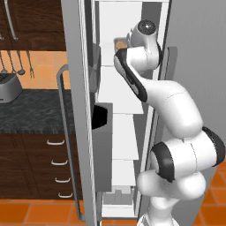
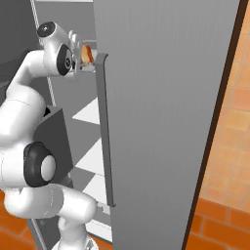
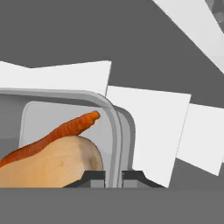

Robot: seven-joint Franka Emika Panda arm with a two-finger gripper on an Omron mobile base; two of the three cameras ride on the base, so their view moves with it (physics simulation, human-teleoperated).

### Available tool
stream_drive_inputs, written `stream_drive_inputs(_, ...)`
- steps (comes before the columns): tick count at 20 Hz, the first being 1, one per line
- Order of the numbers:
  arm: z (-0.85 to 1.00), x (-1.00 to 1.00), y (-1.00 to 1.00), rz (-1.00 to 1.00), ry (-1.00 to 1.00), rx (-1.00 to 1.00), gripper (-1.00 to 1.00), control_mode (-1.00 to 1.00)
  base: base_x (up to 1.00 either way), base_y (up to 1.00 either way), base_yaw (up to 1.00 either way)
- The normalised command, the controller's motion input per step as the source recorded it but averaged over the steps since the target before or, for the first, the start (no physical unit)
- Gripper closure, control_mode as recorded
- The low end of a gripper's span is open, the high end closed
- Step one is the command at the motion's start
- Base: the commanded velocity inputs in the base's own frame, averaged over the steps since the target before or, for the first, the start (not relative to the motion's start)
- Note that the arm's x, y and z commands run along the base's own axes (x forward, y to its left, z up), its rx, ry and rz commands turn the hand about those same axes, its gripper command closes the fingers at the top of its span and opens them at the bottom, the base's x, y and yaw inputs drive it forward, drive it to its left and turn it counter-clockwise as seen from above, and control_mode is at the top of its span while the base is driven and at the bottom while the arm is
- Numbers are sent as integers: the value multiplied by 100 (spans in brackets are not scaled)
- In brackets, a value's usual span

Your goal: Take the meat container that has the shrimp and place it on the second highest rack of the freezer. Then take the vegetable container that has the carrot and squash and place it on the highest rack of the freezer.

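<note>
The vegetable container (image 3: 114,131), with carrot (image 3: 65,129) and squash (image 3: 52,164), is clamped at its rim by the gripper (image 3: 113,175), high inside the freezer (image 1: 79,88). It should be kept level and lowered flat onto the highest rack before release.

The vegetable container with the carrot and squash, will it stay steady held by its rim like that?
The vegetable container looks rigid, so its pinched rim probably won't flex. The squash appears bulky, likely loading one side. The carrot lies loose beside the squash and may roll if the container tilts.
</note>
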Motion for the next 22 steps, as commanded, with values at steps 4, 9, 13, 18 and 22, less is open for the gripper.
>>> stream_drive_inputs(4, -32, 100, 0, 0, 0, 0, 100, -100, 0, 0, 0)
stream_drive_inputs(9, -17, 91, 0, 0, 0, 0, -100, -100, 0, 0, 0)
stream_drive_inputs(13, -32, 53, 2, -2, -8, -1, -100, -100, 0, 0, 0)
stream_drive_inputs(18, -22, 17, -8, -4, -25, 0, -100, -100, 0, 0, 0)
stream_drive_inputs(22, -8, -100, -47, -2, -20, 2, -100, -100, 0, 0, 0)
